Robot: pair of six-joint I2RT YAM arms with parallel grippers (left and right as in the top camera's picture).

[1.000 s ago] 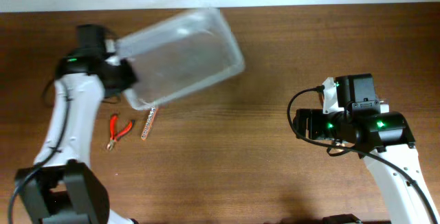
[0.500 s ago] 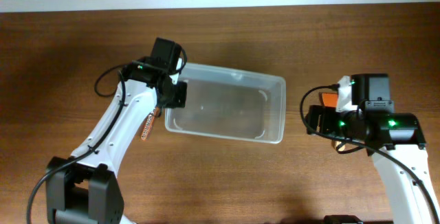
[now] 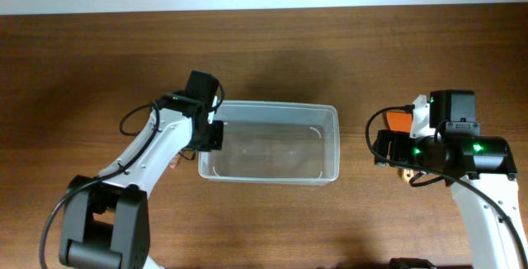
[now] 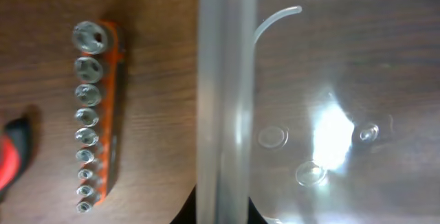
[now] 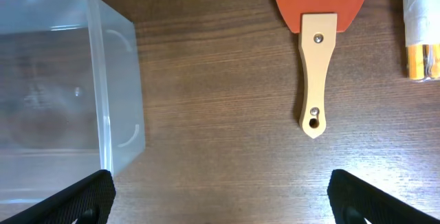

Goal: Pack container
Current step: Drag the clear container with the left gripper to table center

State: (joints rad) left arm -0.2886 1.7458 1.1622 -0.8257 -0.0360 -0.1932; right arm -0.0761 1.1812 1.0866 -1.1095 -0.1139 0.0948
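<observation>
The container point(image 3: 276, 143), a clear rectangular bin, sits upright and empty on the brown table. My left gripper point(image 3: 207, 134) is shut on its left rim. In the left wrist view the rim point(image 4: 223, 86) runs between the two fingers point(image 4: 223, 214). My right gripper point(image 3: 381, 149) is open and empty, to the right of the bin and apart from it. In the right wrist view the fingers point(image 5: 220, 196) are spread wide over bare table, with the bin's right end point(image 5: 117, 80) at the left.
An orange rail of several sockets point(image 4: 96, 114) lies just left of the bin, with a red pliers handle point(image 4: 7, 159) beyond it. An orange scraper with a wooden handle point(image 5: 317, 52) lies ahead of my right gripper, and a yellow-tipped bundle point(image 5: 421, 31) is at the right edge.
My left gripper has carried the container from the back left to the table's middle and set it level. The right arm shifted slightly to the right.
</observation>
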